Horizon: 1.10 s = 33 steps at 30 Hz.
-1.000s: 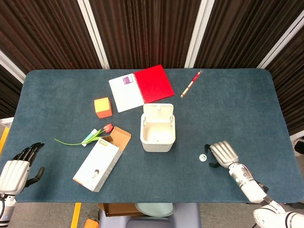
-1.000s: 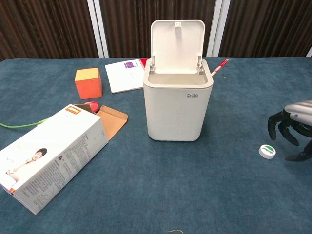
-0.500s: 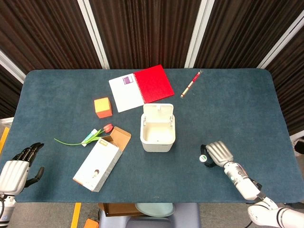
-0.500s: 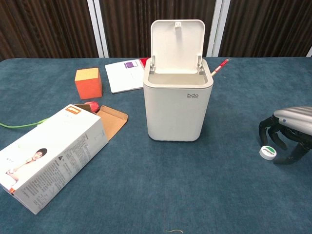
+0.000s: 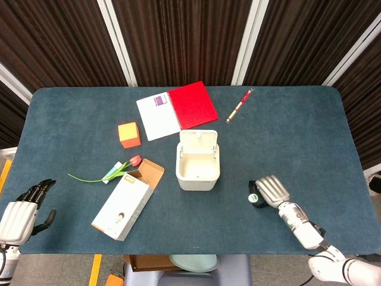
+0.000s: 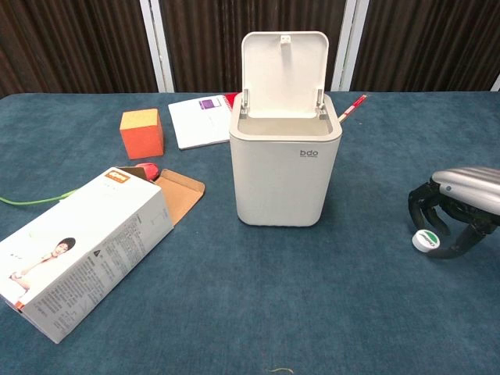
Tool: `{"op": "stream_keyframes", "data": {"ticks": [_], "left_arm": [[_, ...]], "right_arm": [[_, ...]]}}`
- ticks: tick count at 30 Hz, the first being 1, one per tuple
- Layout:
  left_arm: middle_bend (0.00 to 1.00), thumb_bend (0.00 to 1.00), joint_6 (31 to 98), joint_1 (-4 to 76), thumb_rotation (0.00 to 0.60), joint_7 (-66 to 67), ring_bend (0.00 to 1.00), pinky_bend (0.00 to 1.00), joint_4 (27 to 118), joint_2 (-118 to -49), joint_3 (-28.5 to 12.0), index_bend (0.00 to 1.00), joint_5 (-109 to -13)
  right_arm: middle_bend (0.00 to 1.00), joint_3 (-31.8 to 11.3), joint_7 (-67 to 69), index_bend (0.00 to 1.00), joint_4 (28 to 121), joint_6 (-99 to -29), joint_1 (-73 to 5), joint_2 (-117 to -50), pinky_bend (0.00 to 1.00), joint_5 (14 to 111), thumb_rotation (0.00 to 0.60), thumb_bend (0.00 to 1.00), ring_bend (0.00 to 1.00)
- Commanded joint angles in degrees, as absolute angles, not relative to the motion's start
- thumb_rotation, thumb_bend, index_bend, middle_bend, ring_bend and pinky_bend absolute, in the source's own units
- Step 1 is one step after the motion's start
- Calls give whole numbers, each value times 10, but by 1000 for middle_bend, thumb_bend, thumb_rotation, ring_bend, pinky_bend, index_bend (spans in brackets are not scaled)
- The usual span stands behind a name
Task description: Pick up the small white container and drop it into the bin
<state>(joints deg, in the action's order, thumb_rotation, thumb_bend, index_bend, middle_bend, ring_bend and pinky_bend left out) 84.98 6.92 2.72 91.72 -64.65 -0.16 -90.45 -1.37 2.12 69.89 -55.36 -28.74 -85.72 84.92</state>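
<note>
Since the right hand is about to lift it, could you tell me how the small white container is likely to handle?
The small white container looks low and round, so it is probably light and may slip or roll if tipped. The right hand curls around it, so its grip looks narrow.

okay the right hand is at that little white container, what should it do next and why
Probably lift it straight up. The right hand has its fingers curled around the small white container, which looks tilted and pinched, and the bin stands open further left.
</note>
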Motion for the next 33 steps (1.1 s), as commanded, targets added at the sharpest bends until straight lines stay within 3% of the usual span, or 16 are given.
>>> {"op": "stream_keyframes", "data": {"ticks": [1,9,20,26,33], "left_arm": [[133,416,850,69,600,27,194,400,917,-647,-1,123,-905],[133,416,846,70,600,33,194,400,917,-648,-1,122,-905],[133,415,839,73,600,41,194,400,918,-650,1,123,-903],[133,415,835,74,600,47,194,400,920,-650,1,123,-902],[134,415,838,72,600,45,193,400,920,-649,1,122,-902]], "right_arm": [[808,-13,26,784,706,-572,-282,-850,1000,856,600,293,916],[808,-18,16,787,762,-635,-266,-810,1000,873,600,293,916],[808,-47,-53,787,919,-753,-240,-721,1000,917,600,294,916],[808,-86,-98,787,968,-721,-274,-709,1000,893,600,293,915],[808,-127,-141,786,971,-650,-334,-740,1000,834,600,293,916]]}}
